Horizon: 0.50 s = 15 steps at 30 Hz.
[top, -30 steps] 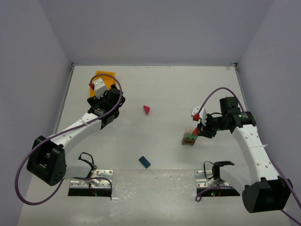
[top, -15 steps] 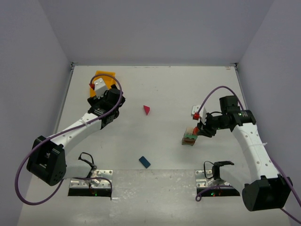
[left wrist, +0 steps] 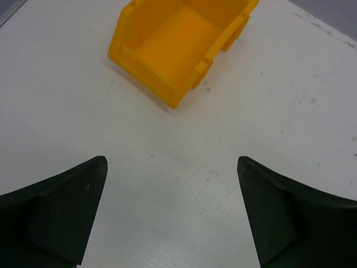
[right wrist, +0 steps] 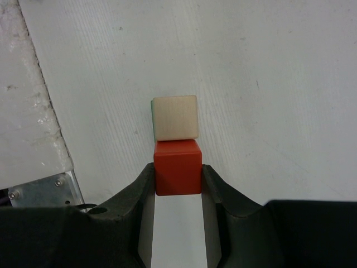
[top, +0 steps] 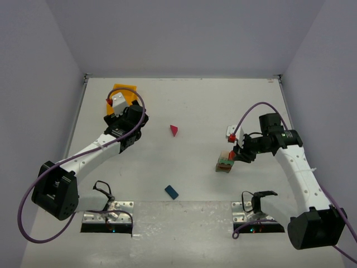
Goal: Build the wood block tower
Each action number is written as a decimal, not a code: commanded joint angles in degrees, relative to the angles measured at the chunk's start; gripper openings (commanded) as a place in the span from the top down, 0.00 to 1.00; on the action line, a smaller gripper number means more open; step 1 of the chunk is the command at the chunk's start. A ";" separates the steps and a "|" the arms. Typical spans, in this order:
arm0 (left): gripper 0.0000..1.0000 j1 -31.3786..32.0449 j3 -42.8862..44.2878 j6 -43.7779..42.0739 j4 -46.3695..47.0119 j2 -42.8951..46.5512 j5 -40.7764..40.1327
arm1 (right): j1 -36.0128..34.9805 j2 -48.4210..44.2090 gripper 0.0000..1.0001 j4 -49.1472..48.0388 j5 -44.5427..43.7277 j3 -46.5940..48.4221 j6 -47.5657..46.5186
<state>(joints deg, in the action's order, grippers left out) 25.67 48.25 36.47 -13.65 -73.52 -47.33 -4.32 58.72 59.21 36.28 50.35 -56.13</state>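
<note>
On the white bench (top: 195, 111), my left pincer (left wrist: 170, 184) hangs wide open near the yellow bin (left wrist: 178, 44). My right pincer (right wrist: 177, 180) is clamped on a red cube (right wrist: 177, 167) atop the tower (top: 225, 163), touching its cream cube (right wrist: 175, 117). The magenta prism (top: 174, 130) and blue brick (top: 171, 192) lie well apart, mid-bench.

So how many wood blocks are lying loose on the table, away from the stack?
2: a magenta prism mid-table, and a blue brick nearer the camera. Others may be hidden.

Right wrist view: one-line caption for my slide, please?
Right jaws shut on a red cube, held beside the cream cube above the white table.
</note>
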 commanded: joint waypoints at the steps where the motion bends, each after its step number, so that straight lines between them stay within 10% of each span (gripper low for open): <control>1: 0.00 0.08 1.47 -0.23 0.73 0.22 -0.13 | -0.37 0.08 0.73 -1.14 0.25 0.89 -0.85; 15: 0.00 0.08 1.41 -0.61 0.82 0.04 -0.04 | -0.78 0.86 0.71 -1.91 0.20 0.27 -0.64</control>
<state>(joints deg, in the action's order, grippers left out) 25.67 48.25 36.40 -13.65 -73.52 -47.18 -4.64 59.31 58.57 36.01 50.30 -56.21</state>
